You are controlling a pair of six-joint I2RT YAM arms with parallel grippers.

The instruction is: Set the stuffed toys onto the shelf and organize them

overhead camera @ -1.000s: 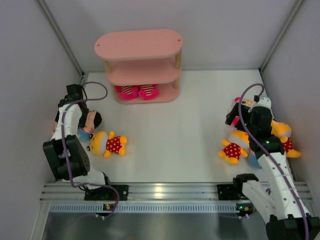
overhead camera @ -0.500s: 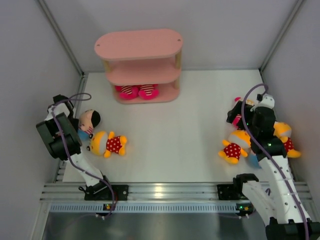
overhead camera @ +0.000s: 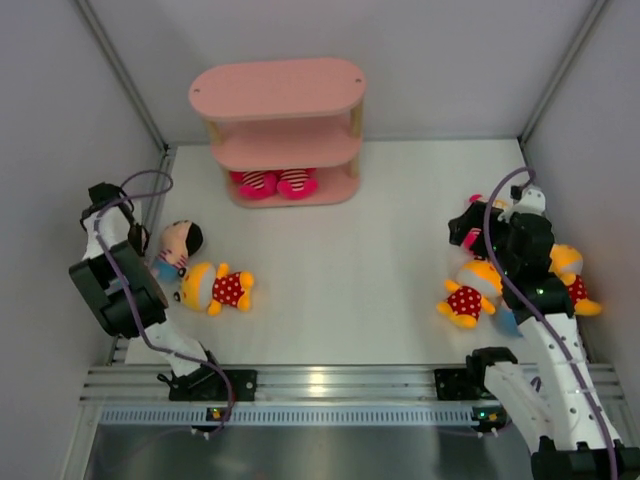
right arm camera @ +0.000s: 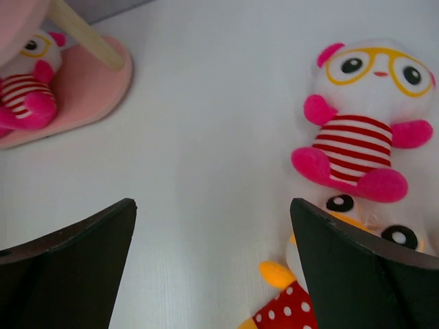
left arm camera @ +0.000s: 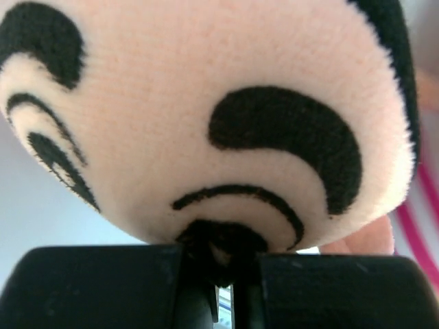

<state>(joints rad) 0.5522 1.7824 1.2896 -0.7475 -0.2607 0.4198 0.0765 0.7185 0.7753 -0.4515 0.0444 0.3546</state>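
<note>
A peach-headed doll [overhead camera: 180,240] lies at the left, its face [left arm camera: 206,116] filling the left wrist view. My left gripper [left arm camera: 226,257] is shut on a black bit at the edge of that face. A yellow doll in red polka dots [overhead camera: 220,288] lies beside it. The pink shelf [overhead camera: 278,87] stands at the back, with two pink-white striped toys [overhead camera: 277,183] on its bottom board. My right gripper [right arm camera: 212,203] hangs open over bare table, left of a pink-white toy [right arm camera: 360,116] and a yellow polka-dot doll [right arm camera: 288,308].
Grey walls close in both sides and the back. More plush toys [overhead camera: 572,275] are piled by the right wall under the right arm. The shelf's bottom board [right arm camera: 96,89] and a wooden post [right arm camera: 86,33] show at the right wrist view's upper left.
My left arm has come down lower and its jaws have shut on the peach-headed doll. The right gripper has barely shifted and stays open.
</note>
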